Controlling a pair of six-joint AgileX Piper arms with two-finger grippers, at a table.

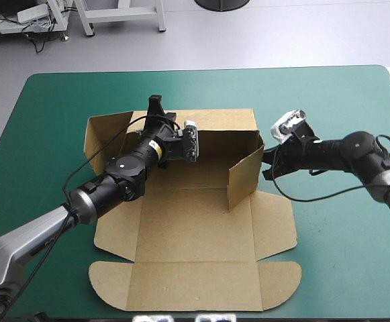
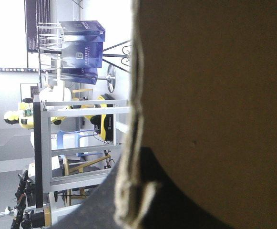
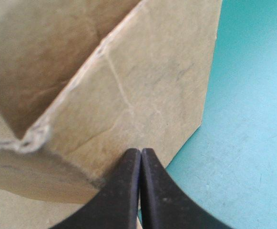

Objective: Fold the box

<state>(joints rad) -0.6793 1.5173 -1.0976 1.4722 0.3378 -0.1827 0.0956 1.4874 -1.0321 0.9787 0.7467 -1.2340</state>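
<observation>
Both at box (image 1: 195, 221), L end effector (image 1: 156, 104) pinched on back wall, R end effector (image 3: 140, 157) closed, touching side flap

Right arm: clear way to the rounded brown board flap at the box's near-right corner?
Likely yes: rounded brown flap lies flat, bare; flat brown side panel between it and the shut right tool.

Box (image 1: 195, 221) — plain brown board throughout, its cut edges paler where the wrist views show them close. Table cover (image 1: 342, 255) — one even teal-green. Left gripper (image 1: 156, 102) and right gripper (image 3: 140, 151): black fingers. Left arm (image 1: 124, 168) and right arm (image 1: 356, 151): black toward the wrist, silver-grey farther back. The left arm bears a small yellow label (image 1: 153, 144).
</observation>
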